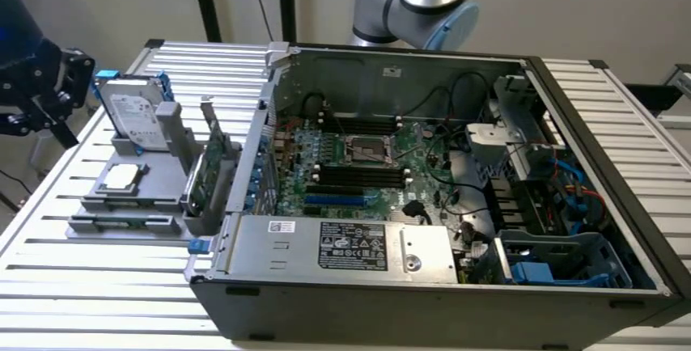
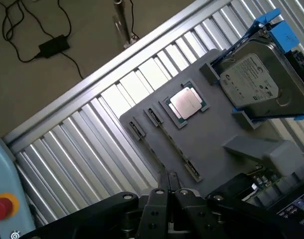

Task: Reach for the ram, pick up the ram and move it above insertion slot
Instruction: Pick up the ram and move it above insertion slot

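In the exterior view, I see the ram [image 1: 122, 222] as a thin green strip lying in the front slot of the grey tray [image 1: 108, 201], to the exterior view's left of the open case [image 1: 432, 302]. Bare table [image 1: 65, 286] slats run along the tray's front. A card [image 1: 205, 177] stands upright between the tray and the case, with a drive [image 1: 135, 112] behind it.

In the wrist view, the ram [image 2: 172, 144] shows edge-on between dark clips, with the CPU [image 2: 184, 102] just beside it. My gripper [image 2: 166, 179] hovers over one end of the ram, its fingers nearly together and holding nothing.
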{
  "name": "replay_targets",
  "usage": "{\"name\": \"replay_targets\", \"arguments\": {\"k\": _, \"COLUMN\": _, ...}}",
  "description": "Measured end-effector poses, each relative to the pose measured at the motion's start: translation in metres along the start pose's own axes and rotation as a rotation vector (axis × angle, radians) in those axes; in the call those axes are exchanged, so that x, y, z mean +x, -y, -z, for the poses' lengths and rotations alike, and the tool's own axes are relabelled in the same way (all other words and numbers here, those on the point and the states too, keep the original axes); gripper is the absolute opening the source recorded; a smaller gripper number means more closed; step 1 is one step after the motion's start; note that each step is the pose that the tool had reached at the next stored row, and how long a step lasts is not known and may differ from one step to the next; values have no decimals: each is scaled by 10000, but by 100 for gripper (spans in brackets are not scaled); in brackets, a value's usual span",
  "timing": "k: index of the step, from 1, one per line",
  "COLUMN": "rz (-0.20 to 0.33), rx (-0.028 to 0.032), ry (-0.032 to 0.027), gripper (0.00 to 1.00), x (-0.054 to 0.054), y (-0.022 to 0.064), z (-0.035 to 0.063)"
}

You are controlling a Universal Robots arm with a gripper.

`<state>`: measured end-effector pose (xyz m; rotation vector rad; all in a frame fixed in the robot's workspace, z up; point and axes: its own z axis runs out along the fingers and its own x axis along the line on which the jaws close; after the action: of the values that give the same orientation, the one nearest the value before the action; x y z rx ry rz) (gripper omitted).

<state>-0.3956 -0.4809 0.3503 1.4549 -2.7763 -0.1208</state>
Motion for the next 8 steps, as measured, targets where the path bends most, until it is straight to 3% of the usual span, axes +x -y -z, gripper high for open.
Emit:
{"name": "replay_targets", "arguments": {"k": 4, "rz": 617, "rx": 169, "ry": 87, "gripper": 11, "x": 0, "y": 0, "z": 0}}
{"name": "replay_targets", "arguments": {"k": 8, "rz": 1325, "rx": 235, "ry": 98, "gripper": 11, "x": 0, "y": 0, "z": -1}}
